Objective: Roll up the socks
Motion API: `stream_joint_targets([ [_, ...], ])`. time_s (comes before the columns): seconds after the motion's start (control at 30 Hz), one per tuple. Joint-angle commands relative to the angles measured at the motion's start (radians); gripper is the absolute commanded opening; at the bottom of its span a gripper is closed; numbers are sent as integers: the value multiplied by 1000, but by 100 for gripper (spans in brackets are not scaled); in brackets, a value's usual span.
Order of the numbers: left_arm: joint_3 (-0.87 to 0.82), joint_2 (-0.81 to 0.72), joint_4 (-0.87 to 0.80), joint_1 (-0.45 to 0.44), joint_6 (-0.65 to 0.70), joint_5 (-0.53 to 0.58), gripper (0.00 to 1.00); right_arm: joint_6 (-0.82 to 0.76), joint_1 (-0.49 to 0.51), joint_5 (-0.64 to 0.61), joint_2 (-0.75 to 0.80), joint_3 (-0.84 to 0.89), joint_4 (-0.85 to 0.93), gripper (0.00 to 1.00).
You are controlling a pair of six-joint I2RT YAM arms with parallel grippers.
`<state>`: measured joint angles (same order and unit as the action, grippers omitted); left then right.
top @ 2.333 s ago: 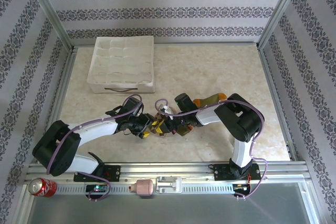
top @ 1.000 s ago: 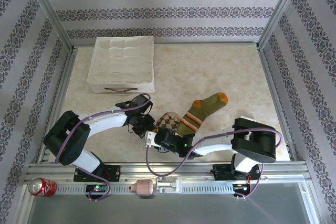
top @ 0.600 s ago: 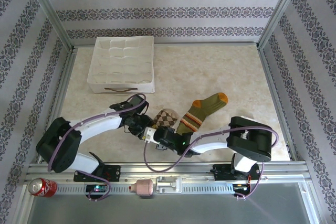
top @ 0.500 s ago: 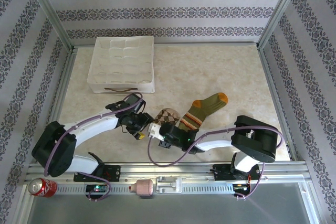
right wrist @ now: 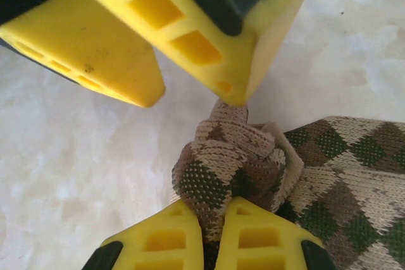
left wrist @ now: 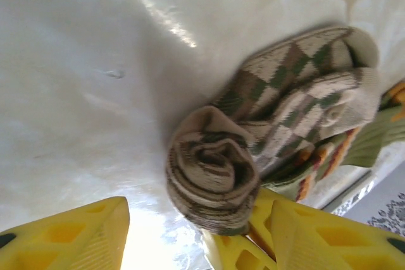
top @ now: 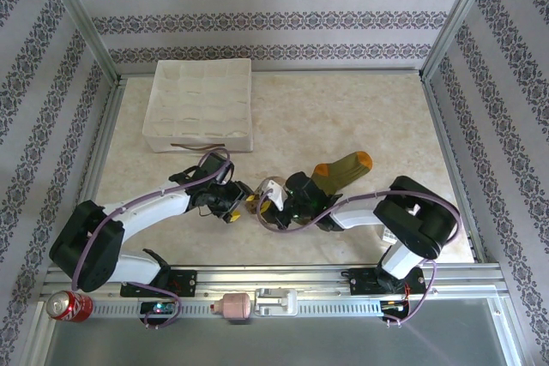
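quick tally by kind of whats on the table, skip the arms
socks: 2, the argyle sock and the green sock
white divided box: 1
total: 3

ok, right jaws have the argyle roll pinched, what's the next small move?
Probably close the left gripper on the rolled end of the argyle sock. Its jaws stand open right by the roll, the right gripper alone pinches it, and the rest lies unrolled.
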<state>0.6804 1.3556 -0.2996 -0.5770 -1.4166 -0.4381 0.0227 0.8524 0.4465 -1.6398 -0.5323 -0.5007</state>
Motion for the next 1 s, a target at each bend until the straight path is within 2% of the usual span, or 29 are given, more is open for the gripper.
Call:
stream_joint_targets([
  [0.0, -12, 22, 106, -22, 25, -15, 57, 86, -32, 119, -92, 33, 189, 0],
  [0.47, -47, 149, 281, -50, 13, -28, 57, 273, -204, 364, -242, -1, 86, 0],
  [0.63, -33, 238, 287, -65, 31, -42, 56, 250, -221, 393, -280, -50, 130, 0],
  [0.73, -60, 256, 239, -68, 12, -37, 38, 213, -219, 383, -286, -85, 169, 0],
  [0.77, -72, 258, 226, -66, 3, -41, 29, 193, -216, 379, -280, -95, 184, 0],
  [0.83, -92, 253, 187, -67, -1, -51, 2, 129, -189, 337, -229, -115, 227, 0],
  [0.87, -96, 243, 155, -67, -2, -51, 0, 99, -176, 307, -192, -114, 236, 1],
  [0.97, -135, 190, 104, -67, -32, -31, 0, 10, -138, 133, 14, -56, 215, 30],
])
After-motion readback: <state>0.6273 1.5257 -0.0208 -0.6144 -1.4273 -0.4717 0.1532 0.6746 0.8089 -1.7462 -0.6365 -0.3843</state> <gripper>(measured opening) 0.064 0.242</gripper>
